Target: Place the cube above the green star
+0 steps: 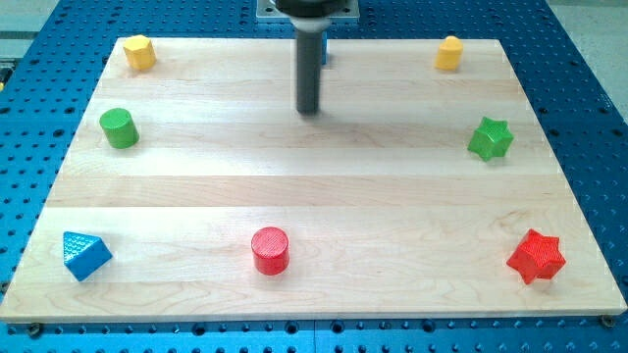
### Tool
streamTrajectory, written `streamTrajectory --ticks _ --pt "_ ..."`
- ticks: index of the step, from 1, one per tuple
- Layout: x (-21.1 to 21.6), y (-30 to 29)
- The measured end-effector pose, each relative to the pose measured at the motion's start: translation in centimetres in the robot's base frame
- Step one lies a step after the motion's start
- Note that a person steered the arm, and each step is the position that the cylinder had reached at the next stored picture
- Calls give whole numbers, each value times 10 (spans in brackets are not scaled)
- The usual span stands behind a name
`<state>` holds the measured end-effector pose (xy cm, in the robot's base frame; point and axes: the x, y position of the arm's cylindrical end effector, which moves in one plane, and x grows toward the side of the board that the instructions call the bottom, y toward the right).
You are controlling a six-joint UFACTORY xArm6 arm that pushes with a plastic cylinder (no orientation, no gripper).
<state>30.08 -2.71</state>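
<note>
The green star (490, 138) lies near the board's right edge, in its upper half. A small sliver of a blue block (325, 53) shows just right of the rod at the view's top centre. Most of it is hidden behind the rod, so I cannot make out its shape. My tip (309, 111) rests on the board just below that blue block, far to the left of the green star.
A yellow hexagonal block (139, 52) sits at top left and a yellow block (449, 53) at top right. A green cylinder (119, 127) is at the left, a blue triangular block (84, 254) at bottom left, a red cylinder (270, 249) at bottom centre and a red star (536, 257) at bottom right.
</note>
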Motion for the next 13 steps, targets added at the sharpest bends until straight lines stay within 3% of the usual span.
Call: streamTrajectory --ticks 1,2,3,4,5,6,7,8,9,12,13 --pt "-76 -57" --pt "-107 -12" --pt "-63 75" --pt "12 139" --pt "18 110" --pt "58 117" --pt "53 137" --pt "28 117" --pt "28 171" --pt "53 185" --pt "53 218"
